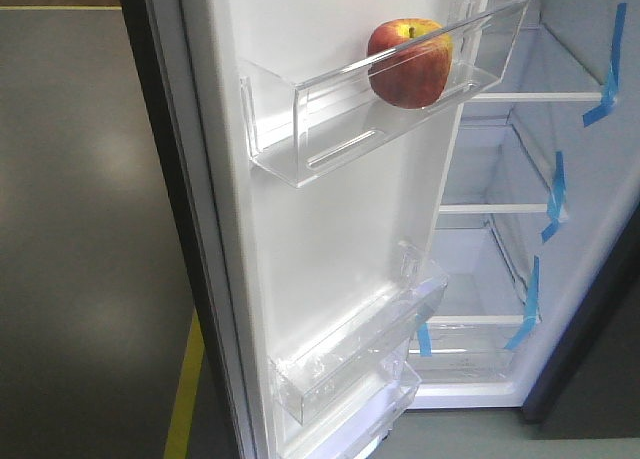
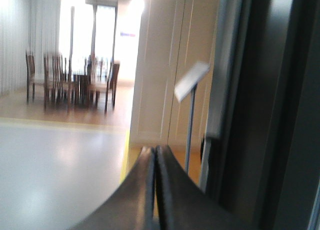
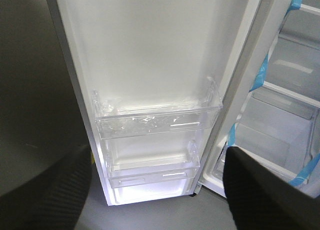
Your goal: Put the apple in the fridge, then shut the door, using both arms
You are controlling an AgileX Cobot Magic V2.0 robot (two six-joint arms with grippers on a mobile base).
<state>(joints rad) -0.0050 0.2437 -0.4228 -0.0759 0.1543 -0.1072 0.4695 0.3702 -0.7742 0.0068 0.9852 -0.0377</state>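
Observation:
The red apple (image 1: pixel 409 63) with a yellow patch sits in the upper clear bin (image 1: pixel 330 129) of the open door (image 1: pixel 340 259). The fridge (image 1: pixel 520 269) stands open at right, white inside, with glass shelves and blue tape strips (image 1: pixel 553 194). My left gripper (image 2: pixel 154 151) is shut and empty, its fingertips beside the door's dark outer face (image 2: pixel 265 109). My right gripper (image 3: pixel 157 190) is open and empty, its fingers (image 3: pixel 265 190) wide apart before the door's lower bins (image 3: pixel 157 120). Neither gripper shows in the front view.
Grey floor with a yellow line (image 1: pixel 185 389) lies left of the door. In the left wrist view a sign on a pole (image 2: pixel 191 84), pale wall panels and a far table with chairs (image 2: pixel 75 79) show.

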